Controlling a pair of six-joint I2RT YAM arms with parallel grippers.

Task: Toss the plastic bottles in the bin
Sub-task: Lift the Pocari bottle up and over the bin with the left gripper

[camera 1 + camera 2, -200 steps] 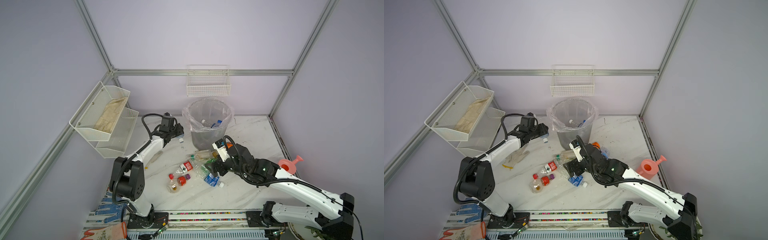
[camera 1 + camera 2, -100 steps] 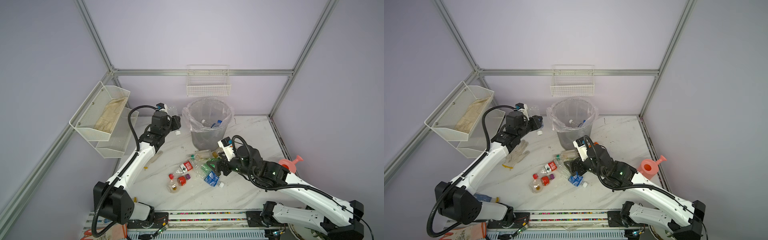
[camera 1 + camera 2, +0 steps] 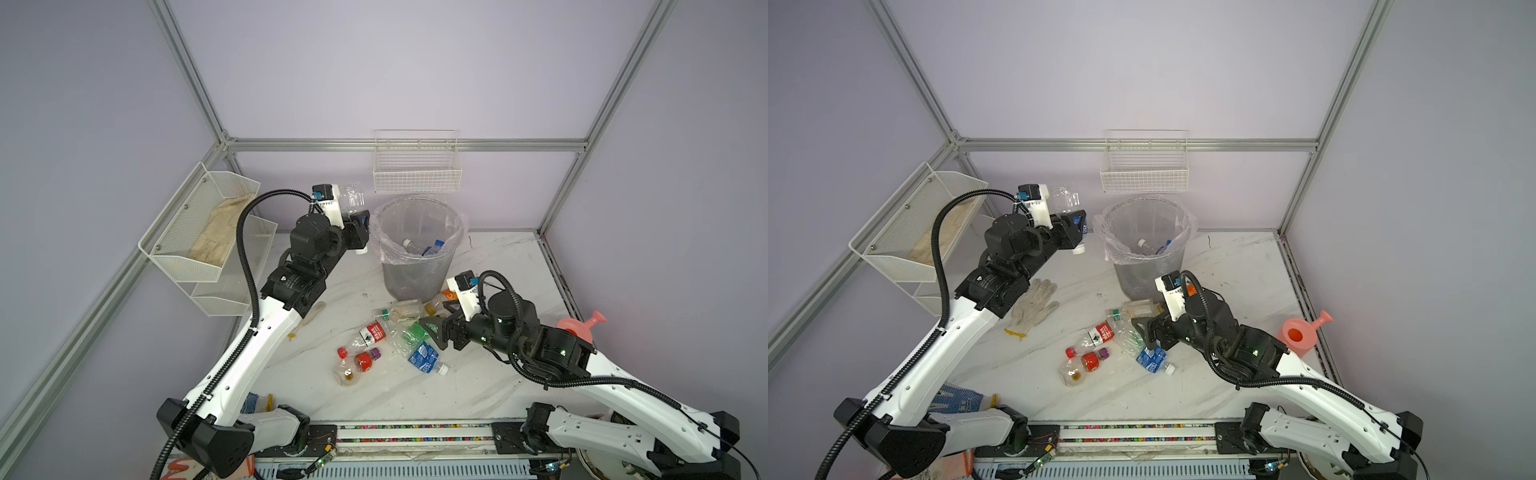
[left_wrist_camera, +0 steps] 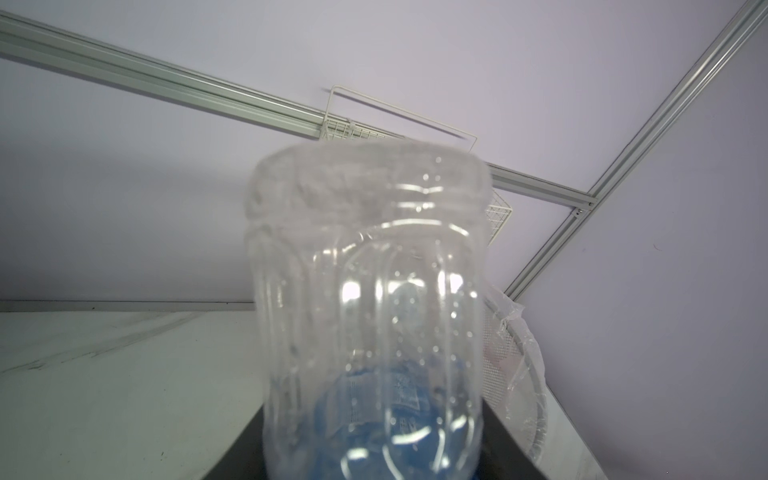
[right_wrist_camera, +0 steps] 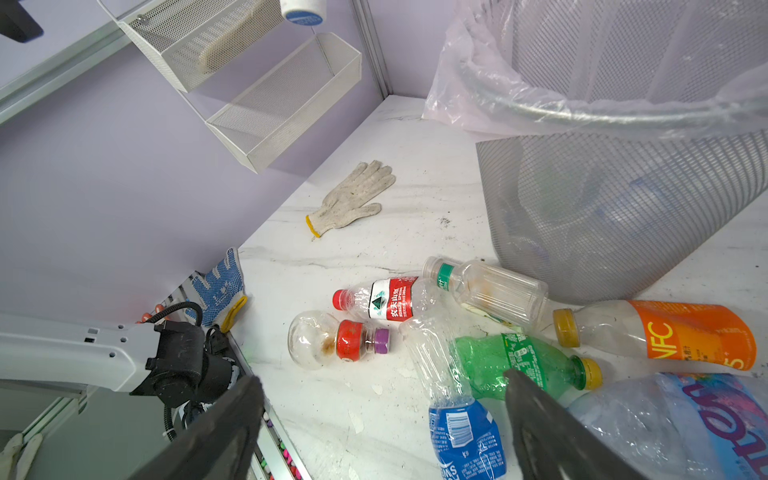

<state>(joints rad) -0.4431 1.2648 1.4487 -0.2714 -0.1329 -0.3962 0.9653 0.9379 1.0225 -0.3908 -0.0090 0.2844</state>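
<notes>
Clamped in left gripper [image 3: 360, 227]: clear bottle [image 3: 352, 199], beside bin [image 3: 415, 274].

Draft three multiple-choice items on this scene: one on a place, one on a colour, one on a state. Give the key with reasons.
1. The pink plastic watering can stands:
A. in the white wire wall basket
B. on the white mesh shelf
C. at the right edge of the marble table

2. The cap of the clear bottle with the red-and-white label is:
A. green
B. red
C. white

3. The left gripper is:
A. shut on a clear blue-labelled plastic bottle
B. open and empty
C. out of sight in every view

Key:
1 C: both top views show it on the tabletop by the right frame rail.
2 B: the right wrist view shows a red cap on it.
3 A: the jaws clamp that bottle cap down beside the grey metal-mesh bin.
</notes>
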